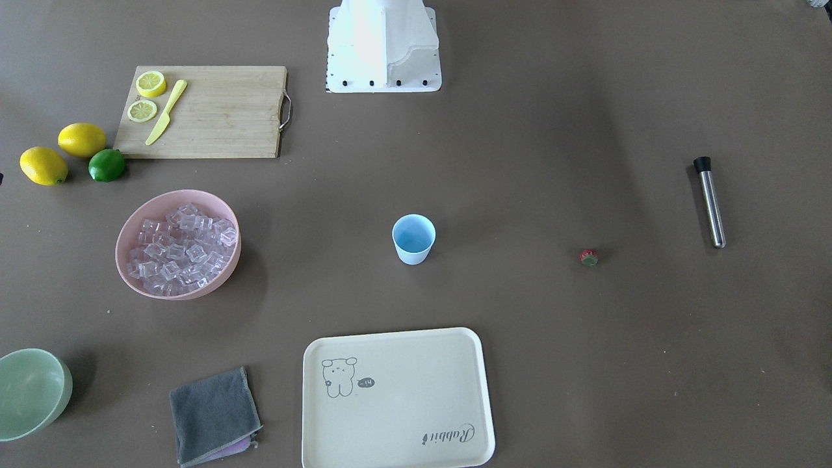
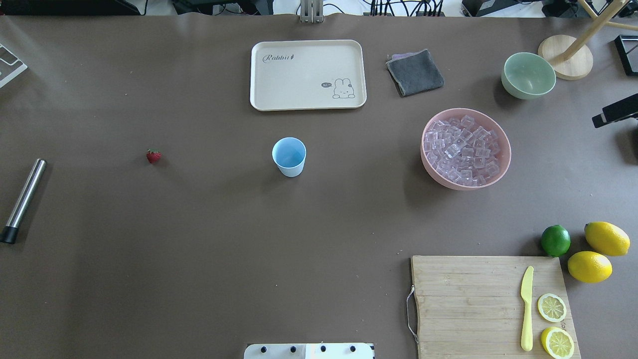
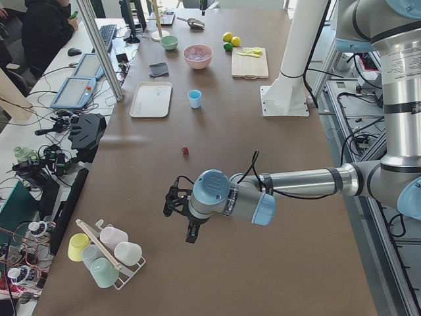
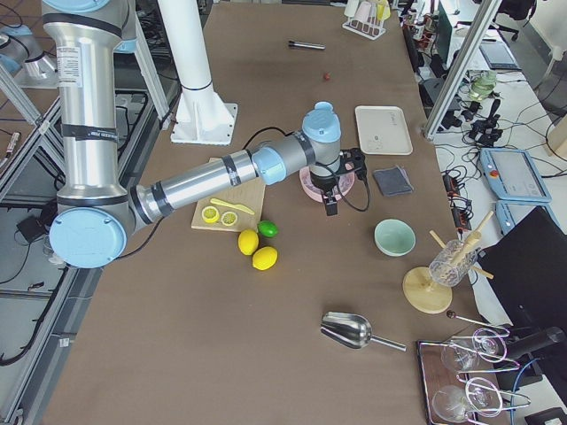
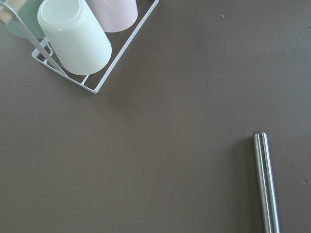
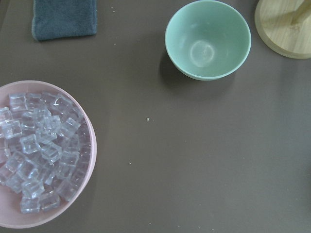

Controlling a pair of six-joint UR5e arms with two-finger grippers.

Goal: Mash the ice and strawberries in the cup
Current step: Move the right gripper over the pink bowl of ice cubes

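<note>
Far left, the steel muddler (image 2: 23, 199) lies flat on the table. The left gripper (image 3: 179, 209) hangs over the table out that way, but only the side view catches it, and its jaws stand wide open. Next up, the strawberry (image 2: 153, 156) sits alone, well apart from the cup (image 2: 289, 156), which stands upright mid-table. Further right, the ice (image 2: 463, 149) is all piled in the pink bowl (image 2: 466, 185). The right gripper (image 4: 330, 205) hovers by that bowl, jaws wide open too. Far right there's a lime (image 2: 555, 240), lemons (image 2: 606, 238) and a cutting board (image 2: 468, 299).
</note>
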